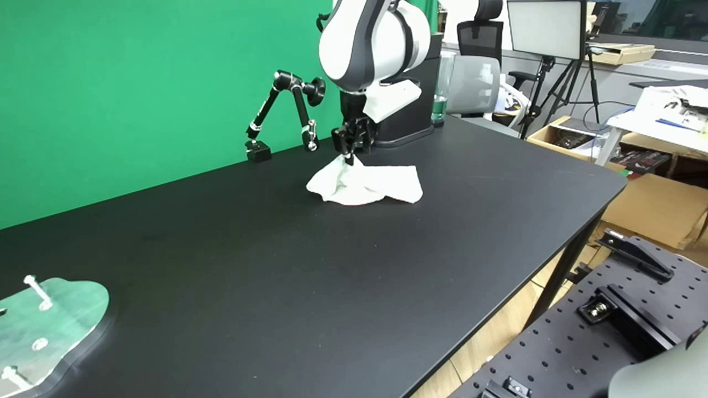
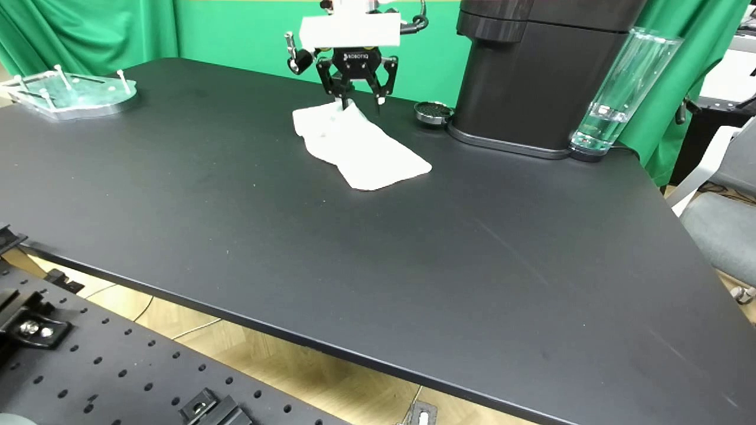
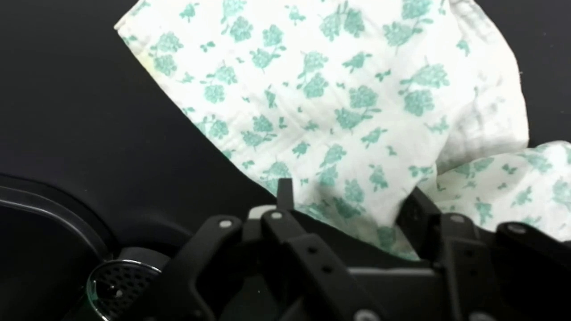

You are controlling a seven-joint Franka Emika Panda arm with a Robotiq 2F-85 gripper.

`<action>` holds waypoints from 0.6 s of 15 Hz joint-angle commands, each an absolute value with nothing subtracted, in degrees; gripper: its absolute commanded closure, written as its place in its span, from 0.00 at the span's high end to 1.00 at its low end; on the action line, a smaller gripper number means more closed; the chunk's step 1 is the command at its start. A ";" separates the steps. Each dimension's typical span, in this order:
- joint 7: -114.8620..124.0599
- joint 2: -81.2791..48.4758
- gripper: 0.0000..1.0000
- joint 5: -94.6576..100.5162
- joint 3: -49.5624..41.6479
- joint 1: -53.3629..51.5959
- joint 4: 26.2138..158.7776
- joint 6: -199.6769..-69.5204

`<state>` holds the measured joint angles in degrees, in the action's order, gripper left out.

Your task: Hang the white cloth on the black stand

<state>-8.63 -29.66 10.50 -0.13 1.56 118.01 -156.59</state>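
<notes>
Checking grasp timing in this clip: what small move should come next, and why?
I'd probably shut the black two-fingered claw on the white green-flowered cloth where it peaks: the wrist view shows the claw's jaws apart with cloth visible in the gap, and most of the cloth lies on the flat black tabletop, not yet lifted.

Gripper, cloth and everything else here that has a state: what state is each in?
Gripper: open, pointing down.
White cloth: rumpled on the table, a fold raised at the gripper, not hung.
Jointed black stand: bent, no cloth on it.
Clear tank: partly filled, level below halfway.
Black machine: upright; on or off, cannot tell.
Pegged board: lying flat.
</notes>
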 commanded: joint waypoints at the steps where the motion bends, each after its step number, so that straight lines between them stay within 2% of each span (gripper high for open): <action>1: -8.67 -30.86 0.31 8.52 0.48 1.64 116.05 -156.15; 6: -9.52 -28.48 0.00 6.35 1.97 1.87 117.99 -155.57; 9: -8.33 -25.38 0.00 7.04 1.67 0.66 119.67 -154.97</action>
